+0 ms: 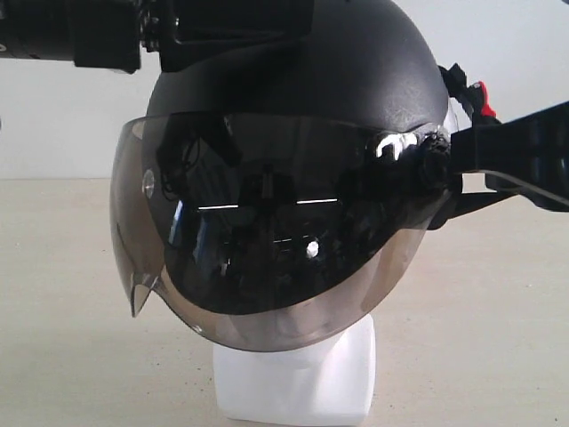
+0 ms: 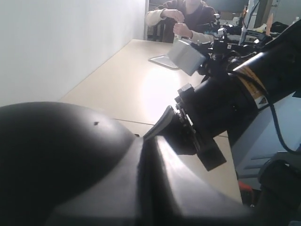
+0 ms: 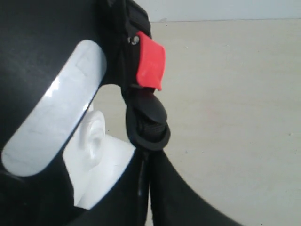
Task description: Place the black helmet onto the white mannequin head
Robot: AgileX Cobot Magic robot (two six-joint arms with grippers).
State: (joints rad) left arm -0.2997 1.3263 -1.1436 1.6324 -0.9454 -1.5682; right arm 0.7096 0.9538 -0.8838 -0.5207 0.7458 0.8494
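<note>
The black helmet [image 1: 356,71] sits over the white mannequin head [image 1: 302,382]. Its smoky visor [image 1: 267,240] covers the face, so only the neck base shows below. My left gripper [image 1: 240,27] lies across the helmet's crown. In the left wrist view its fingers [image 2: 157,134] are pressed together beside the shell [image 2: 56,150]. My right gripper [image 1: 444,169] reaches the helmet's side from the right. It is shut [image 3: 146,157] at the buckle of the helmet's black strap, which carries a red tab [image 3: 151,67]. A white ear [image 3: 94,136] shows under the rim.
The beige table [image 1: 480,320] runs out on both sides of the head, with a white wall behind. The left wrist view shows the right arm [image 2: 221,103], a flat tray [image 2: 186,55] on the table and a seated person [image 2: 183,19] at the far end.
</note>
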